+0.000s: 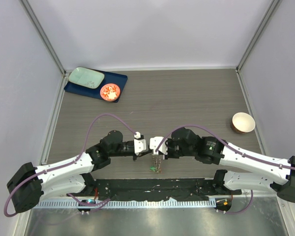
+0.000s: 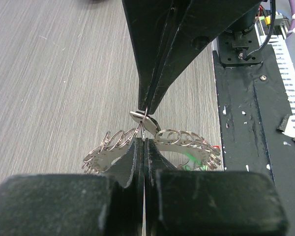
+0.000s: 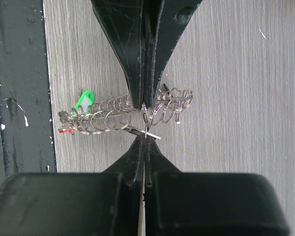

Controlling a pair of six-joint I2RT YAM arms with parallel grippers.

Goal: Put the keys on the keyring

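Observation:
The keyring [image 1: 157,163], a flat metal band strung with several split rings, hangs in the air between my two grippers, just above the table near its front edge. My left gripper [image 2: 143,141] is shut on the band; it shows from the other side in the right wrist view [image 3: 144,104]. My right gripper [image 3: 145,139] is shut on a thin split ring carrying a small grey metal key [image 3: 137,132], right against the band. A green-tagged key [image 3: 83,101] and a red-tagged key [image 3: 64,131] hang at one end of the keyring [image 3: 108,118]. No black key shows.
An orange-red dish [image 1: 110,91] and a teal plate [image 1: 86,77] sit on a blue tray [image 1: 119,78] at the back left. A beige bowl [image 1: 243,122] stands at the right. The black base strip [image 1: 152,189] runs along the near edge under the grippers.

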